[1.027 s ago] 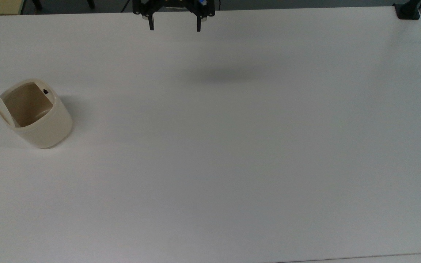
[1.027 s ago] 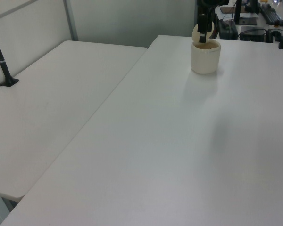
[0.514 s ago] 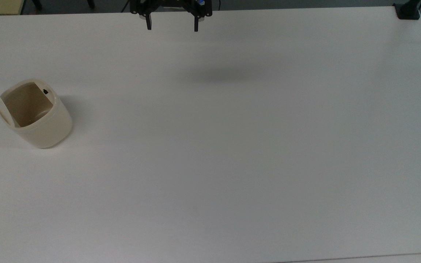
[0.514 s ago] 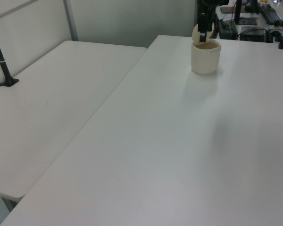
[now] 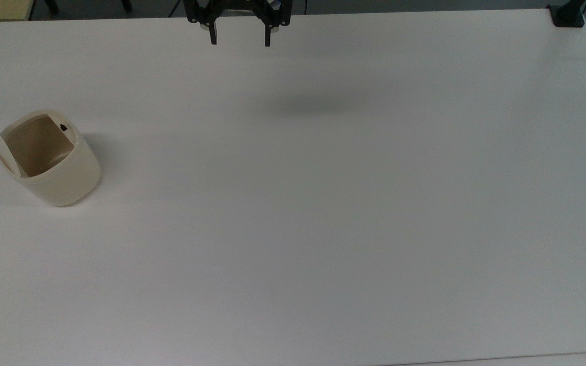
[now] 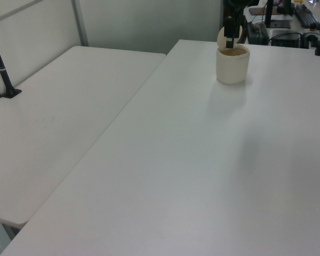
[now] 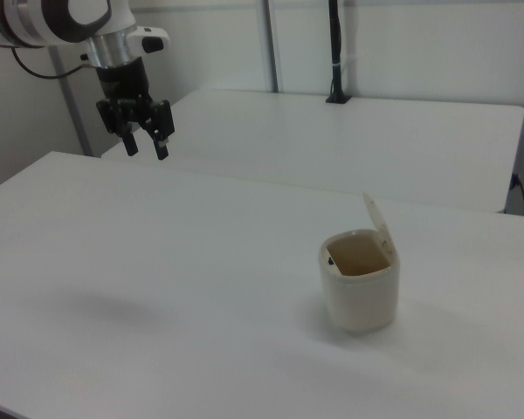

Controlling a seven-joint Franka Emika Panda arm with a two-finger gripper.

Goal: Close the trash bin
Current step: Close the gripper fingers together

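The small cream-beige plastic trash bin (image 5: 54, 165), a rounded-square tub with smooth walls, stands at the top view's left on the matte white table (image 5: 323, 203), its flat hinged lid (image 7: 377, 220) tilted up (brownish inside). The black two-finger gripper (image 5: 239, 40) hangs well apart, fingers spread and empty.

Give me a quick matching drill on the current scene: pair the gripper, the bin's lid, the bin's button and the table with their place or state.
Column 1:
1. gripper
2. trash bin lid
3. black button
4. table

Column 2:
A. raised, standing up off the trash bin
B. white, carrying the bin
C. open, hanging in the air apart from the bin
D. on the bin's rim

Pairs: 1-C, 2-A, 3-D, 4-B
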